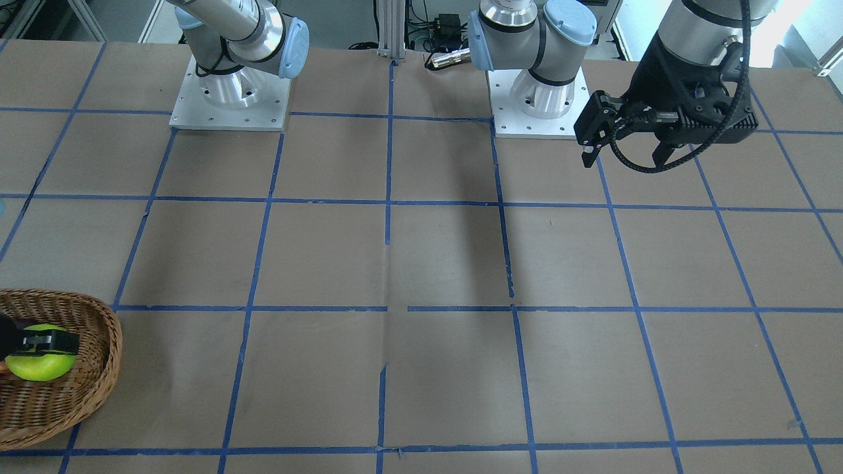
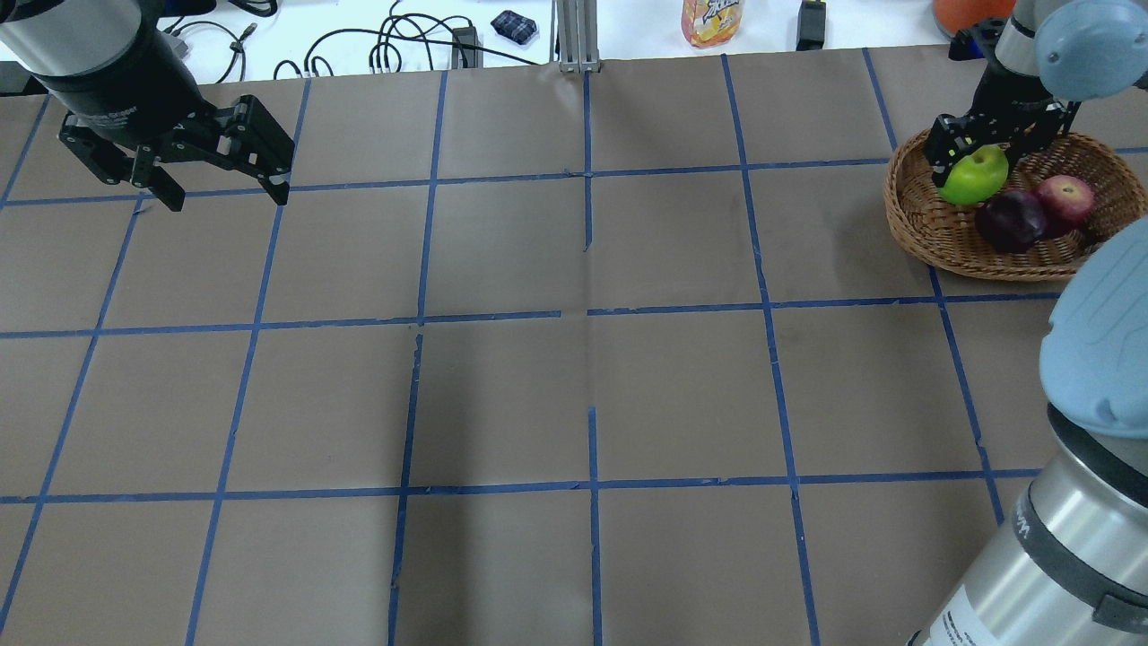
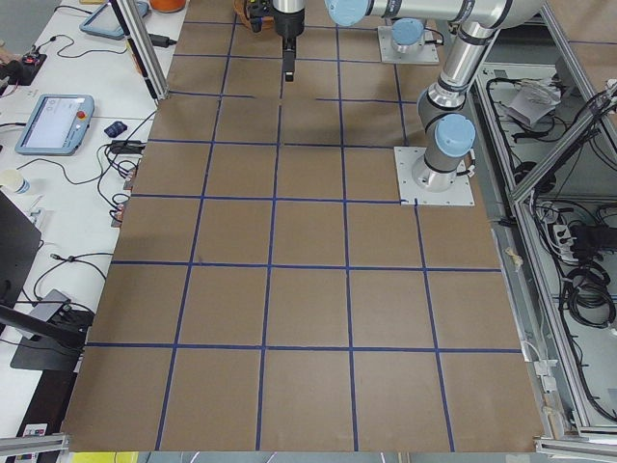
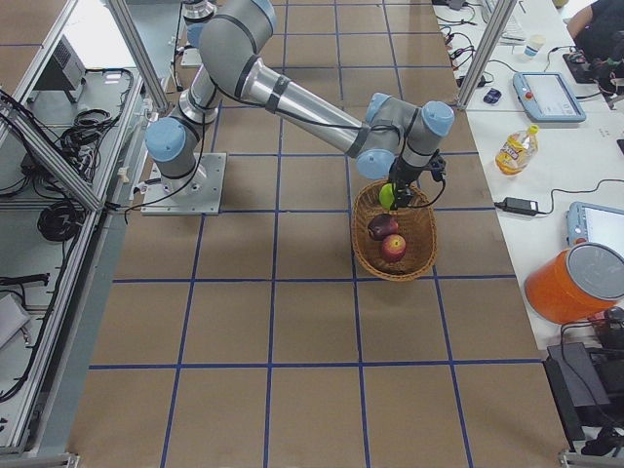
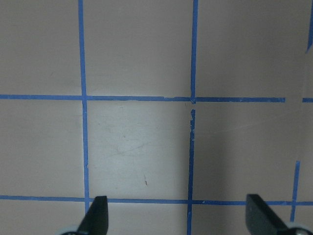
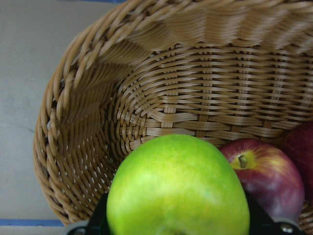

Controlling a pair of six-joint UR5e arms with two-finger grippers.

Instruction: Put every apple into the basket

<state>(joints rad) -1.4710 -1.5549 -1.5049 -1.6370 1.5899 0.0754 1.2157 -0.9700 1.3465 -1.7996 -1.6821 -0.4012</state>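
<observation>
My right gripper (image 2: 979,154) is shut on the lime green apple (image 2: 973,177) and holds it inside the far-left part of the wicker basket (image 2: 908,224). The wrist view shows the green apple (image 6: 178,188) between the fingers, low over the basket's woven wall (image 6: 93,127). The dark maroon apple (image 2: 1011,221) and the red apple (image 2: 1065,197) lie side by side in the basket, with the maroon apple right beside the green one. My left gripper (image 2: 229,197) is open and empty, hanging above the table at the far left.
The basket (image 1: 99,316) stands at the table's far right edge, partly out of the front-facing view. Blue tape lines grid the brown table (image 2: 583,395). A bottle (image 2: 711,20) and cables lie beyond the far edge. My right arm's elbow (image 2: 1094,359) looms over the near right corner.
</observation>
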